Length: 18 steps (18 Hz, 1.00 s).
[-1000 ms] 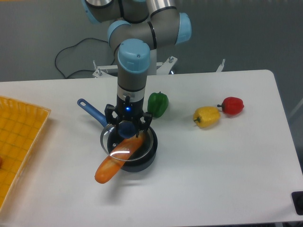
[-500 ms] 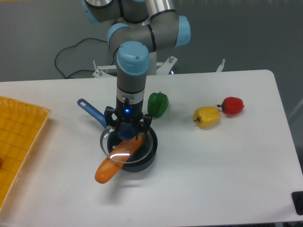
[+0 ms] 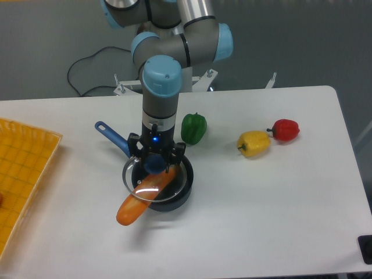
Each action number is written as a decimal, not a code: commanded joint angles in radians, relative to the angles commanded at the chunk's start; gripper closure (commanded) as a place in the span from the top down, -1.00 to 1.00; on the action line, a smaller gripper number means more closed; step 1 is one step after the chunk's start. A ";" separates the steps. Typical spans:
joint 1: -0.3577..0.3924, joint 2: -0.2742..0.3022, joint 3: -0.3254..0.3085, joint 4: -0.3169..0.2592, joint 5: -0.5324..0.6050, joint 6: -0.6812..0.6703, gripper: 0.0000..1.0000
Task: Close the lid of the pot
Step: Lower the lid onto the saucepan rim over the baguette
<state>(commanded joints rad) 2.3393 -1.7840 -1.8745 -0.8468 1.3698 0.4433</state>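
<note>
Gripper [image 3: 154, 163] fingers are holding the lid's blue knob, and the lid [image 3: 156, 180] is hanging from it just over the pot [image 3: 165, 195], so the arm is grasping the lid rather than letting go. The glass disc is sitting slightly off the pot's mouth, its rim reaching a little past the pot's left edge, and whether it is already touching the pot cannot be told from this view.

Taking the pot as the landmark and working from the front of the table backwards: an orange carrot [image 3: 142, 199] is lying across the pot's near-left rim, one end inside under the glass and the other sticking out over the table [image 3: 261, 215] in front. That is the thing to mind, in my judgement. With the carrot bridging the rim, the lid is likely to rock or stay propped on that side, so the arm should be lowering slowly, centring the disc to the right over the pot, and opening only once the rim is bearing evenly.

Left of the pot, well apart, a yellow tray [image 3: 23, 168] is resting at the table edge. Behind the pot to the left, its blue handle [image 3: 111, 135] is pointing away. Just behind and right, a green pepper [image 3: 193, 128] is standing near the arm; farther right, a yellow pepper [image 3: 254, 143] and a red pepper [image 3: 285, 129] are lying side by side.
</note>
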 joint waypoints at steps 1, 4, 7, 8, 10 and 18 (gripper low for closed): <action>0.000 0.000 0.000 0.000 0.000 0.002 -0.20; 0.000 -0.005 -0.006 0.000 0.002 0.002 -0.20; 0.000 -0.005 -0.008 0.000 0.011 0.002 -0.20; 0.000 -0.006 -0.008 0.000 0.011 0.002 -0.20; 0.000 -0.006 -0.006 0.000 0.011 0.003 -0.20; 0.002 -0.012 -0.006 0.000 0.014 0.006 -0.20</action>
<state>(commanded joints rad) 2.3408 -1.7963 -1.8807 -0.8468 1.3837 0.4495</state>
